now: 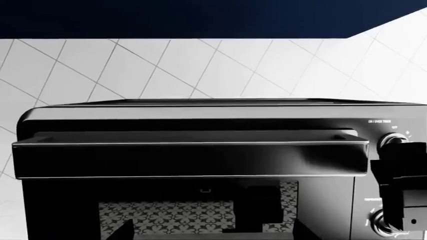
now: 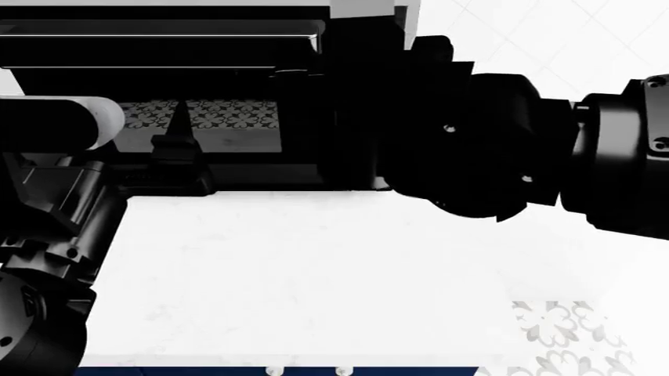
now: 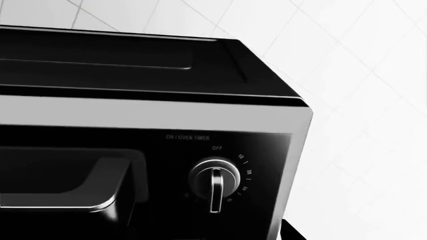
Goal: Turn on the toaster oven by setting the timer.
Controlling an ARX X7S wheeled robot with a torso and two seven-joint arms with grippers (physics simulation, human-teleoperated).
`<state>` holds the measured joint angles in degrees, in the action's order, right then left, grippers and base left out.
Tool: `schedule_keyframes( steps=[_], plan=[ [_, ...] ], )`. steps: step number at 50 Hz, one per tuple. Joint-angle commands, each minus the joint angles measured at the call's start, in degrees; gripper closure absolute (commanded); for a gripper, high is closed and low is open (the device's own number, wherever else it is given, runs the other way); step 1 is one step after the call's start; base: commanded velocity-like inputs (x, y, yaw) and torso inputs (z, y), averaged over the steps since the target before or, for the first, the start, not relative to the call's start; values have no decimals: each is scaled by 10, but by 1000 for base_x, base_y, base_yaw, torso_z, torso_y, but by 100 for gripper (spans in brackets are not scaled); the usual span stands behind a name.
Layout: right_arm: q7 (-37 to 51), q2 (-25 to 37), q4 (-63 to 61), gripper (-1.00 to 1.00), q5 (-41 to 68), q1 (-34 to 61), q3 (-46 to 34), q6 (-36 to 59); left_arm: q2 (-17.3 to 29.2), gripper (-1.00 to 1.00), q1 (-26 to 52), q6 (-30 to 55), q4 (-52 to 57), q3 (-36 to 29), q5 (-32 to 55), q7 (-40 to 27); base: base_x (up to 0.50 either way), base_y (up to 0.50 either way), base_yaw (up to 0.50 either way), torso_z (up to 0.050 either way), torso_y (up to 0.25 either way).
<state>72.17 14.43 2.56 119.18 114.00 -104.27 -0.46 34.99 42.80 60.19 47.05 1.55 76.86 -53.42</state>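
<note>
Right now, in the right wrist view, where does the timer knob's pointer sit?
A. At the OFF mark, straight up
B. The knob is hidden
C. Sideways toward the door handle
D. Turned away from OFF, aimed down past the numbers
A: the timer knob on the toaster oven has its pointer bar upright, in line with the OFF label above it.
</note>
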Motion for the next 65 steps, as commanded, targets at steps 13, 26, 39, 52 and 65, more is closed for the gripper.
schedule_keyframes(
  steps=[13, 26, 39, 52, 65],
  plan=[
    [-10, -9, 27, -100, -7, -9, -1, 8, 0, -100, 1, -6, -4, -9, -6, 1, 0, 0, 0, 0, 0],
    [-17, -14, 44, -100, -8, -13, -1, 13, 2, -100, 1, -9, -5, -11, -6, 1, 0, 0, 0, 0, 0],
    [-22, -20, 55, -100, -10, -16, 1, 18, 2, -100, 4, -11, -9, -17, -11, 3, 0, 0, 0, 0, 0],
    [-26, -26, 71, -100, -12, -19, 1, 24, 6, -100, 4, -14, -8, -15, -2, -4, 0, 0, 0, 0, 0],
    [-30, -31, 82, -100, -13, -20, 5, 29, 12, -100, -4, -18, -1, -11, 6, -7, 0, 0, 0, 0, 0]
  ],
)
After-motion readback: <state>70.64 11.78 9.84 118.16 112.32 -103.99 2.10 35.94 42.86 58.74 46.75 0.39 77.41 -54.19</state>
